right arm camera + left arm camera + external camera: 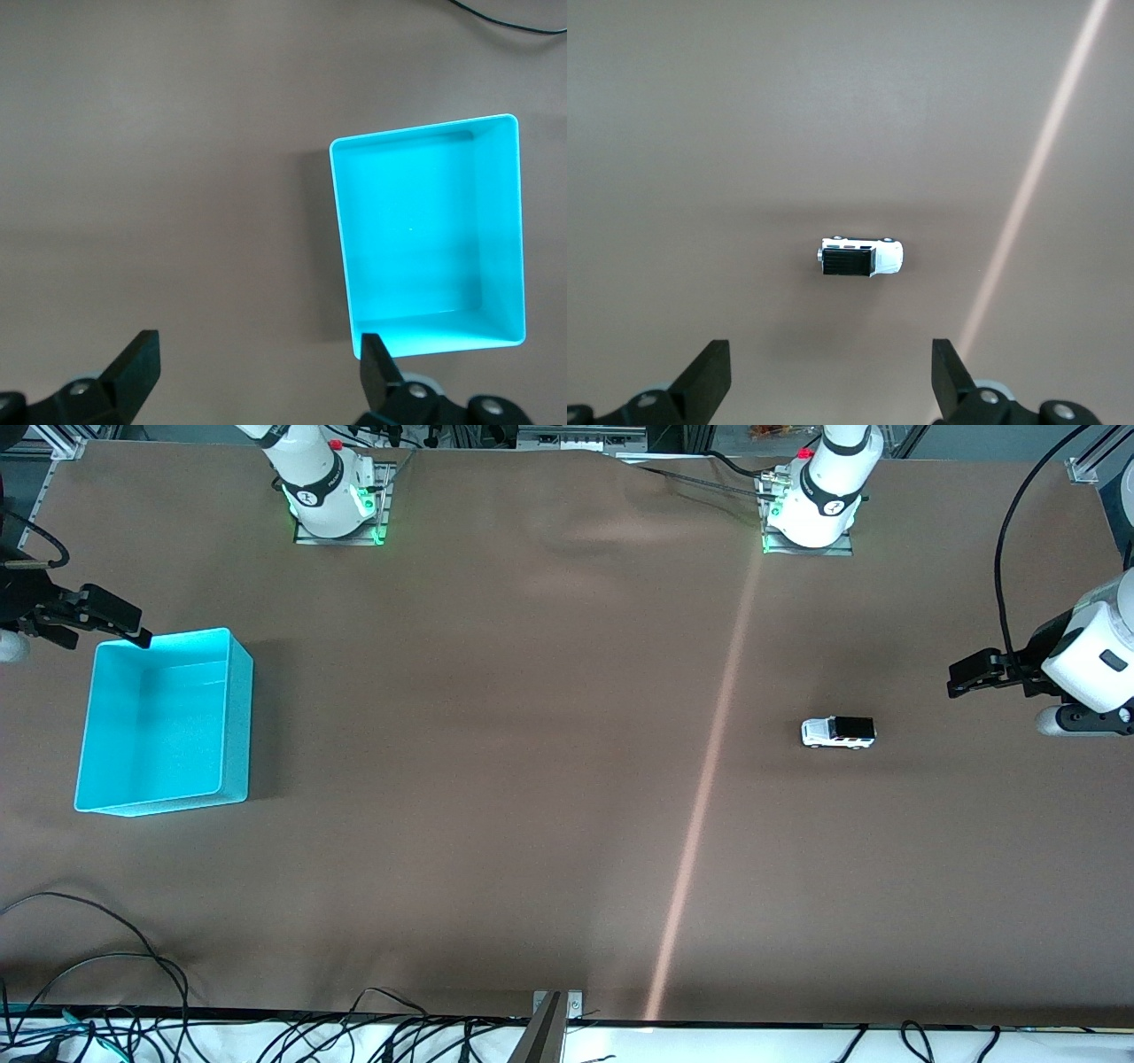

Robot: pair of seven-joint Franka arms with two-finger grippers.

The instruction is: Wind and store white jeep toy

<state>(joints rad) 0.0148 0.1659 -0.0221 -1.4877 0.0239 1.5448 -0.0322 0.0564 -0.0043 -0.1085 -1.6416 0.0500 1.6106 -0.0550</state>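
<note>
1. The white jeep toy stands on its wheels on the brown table, at the left arm's end, well apart from the turquoise bin. Its long axis runs along the table's length; the white bonnet end points toward the turquoise bin and the black roof end points away from it
2. Count: one white jeep toy, one turquoise bin, two arms, two grippers. A pale streak of light crosses the table between the toy and the bin, near the toy
3. The left gripper hangs in the air over the table at the left arm's end, on the side of the toy away from the bin, with its fingers pointing down at the table. The fingers are spread wide and hold nothing
4. The right gripper hangs over the bin's corner nearest the right arm's base. Its fingers are spread wide and hold nothing
5. The turquoise bin sits open-topped and upright with nothing inside
</note>
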